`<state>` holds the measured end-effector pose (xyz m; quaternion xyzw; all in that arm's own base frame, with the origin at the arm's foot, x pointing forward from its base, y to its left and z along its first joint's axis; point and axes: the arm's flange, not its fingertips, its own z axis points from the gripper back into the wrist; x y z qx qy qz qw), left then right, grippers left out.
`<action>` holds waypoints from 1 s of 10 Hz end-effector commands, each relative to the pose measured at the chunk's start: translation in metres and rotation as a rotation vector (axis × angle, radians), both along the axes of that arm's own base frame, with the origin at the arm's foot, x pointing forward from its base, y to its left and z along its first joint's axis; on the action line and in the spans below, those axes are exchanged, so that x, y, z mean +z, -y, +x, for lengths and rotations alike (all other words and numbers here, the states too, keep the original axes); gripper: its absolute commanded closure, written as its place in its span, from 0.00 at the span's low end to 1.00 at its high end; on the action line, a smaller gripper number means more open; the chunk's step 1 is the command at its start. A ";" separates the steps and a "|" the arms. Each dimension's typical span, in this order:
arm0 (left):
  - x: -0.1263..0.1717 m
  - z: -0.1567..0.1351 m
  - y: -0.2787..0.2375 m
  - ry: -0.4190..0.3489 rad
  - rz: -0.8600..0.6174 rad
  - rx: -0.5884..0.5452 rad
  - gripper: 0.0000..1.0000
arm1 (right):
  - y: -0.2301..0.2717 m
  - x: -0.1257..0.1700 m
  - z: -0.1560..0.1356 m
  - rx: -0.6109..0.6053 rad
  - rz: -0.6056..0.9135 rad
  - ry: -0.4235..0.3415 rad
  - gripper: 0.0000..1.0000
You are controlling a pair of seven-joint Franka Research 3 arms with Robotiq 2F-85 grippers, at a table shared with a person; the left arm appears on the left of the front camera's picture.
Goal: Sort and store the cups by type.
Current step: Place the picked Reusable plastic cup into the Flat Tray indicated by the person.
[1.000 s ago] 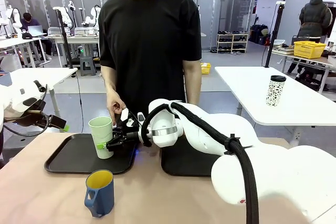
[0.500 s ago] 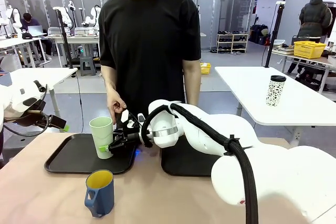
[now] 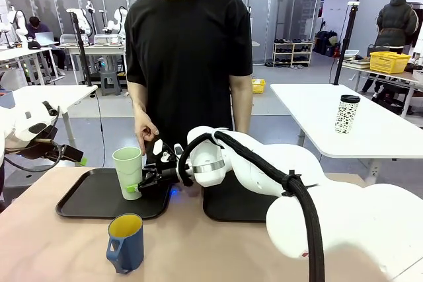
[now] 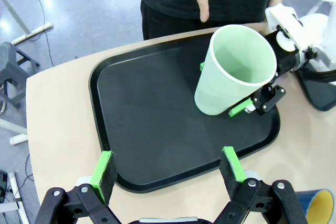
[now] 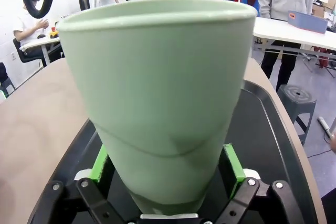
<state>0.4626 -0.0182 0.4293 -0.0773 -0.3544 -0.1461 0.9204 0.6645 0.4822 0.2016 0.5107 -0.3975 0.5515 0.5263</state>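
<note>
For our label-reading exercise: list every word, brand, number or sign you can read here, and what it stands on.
No readable text on anything here.
Pale green tumbler: plain, no print.
Dark blue mug: plain, no print.
White speckled tumbler with black lid: black specks only, no letters.
Yellow crate far off: too small to tell.

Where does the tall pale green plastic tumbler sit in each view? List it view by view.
Front view: tall pale green plastic tumbler left of centre, on the left-hand black rectangular tray.
Left wrist view: tumbler upper right, on the tray.
Right wrist view: tumbler centre, close up, between the green pads of the right tool.
Shared landmark: the black tray beneath it.
</note>
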 end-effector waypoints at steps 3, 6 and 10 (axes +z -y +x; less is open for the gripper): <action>0.001 -0.001 0.000 0.004 0.006 -0.002 0.00 | 0.011 0.002 0.002 -0.030 -0.062 -0.046 0.00; 0.001 -0.001 0.000 0.004 0.006 -0.002 0.00 | 0.028 0.006 -0.006 -0.056 -0.063 -0.042 0.00; 0.001 -0.001 0.000 0.004 0.006 -0.002 0.00 | 0.061 0.010 -0.026 -0.077 -0.073 -0.052 0.00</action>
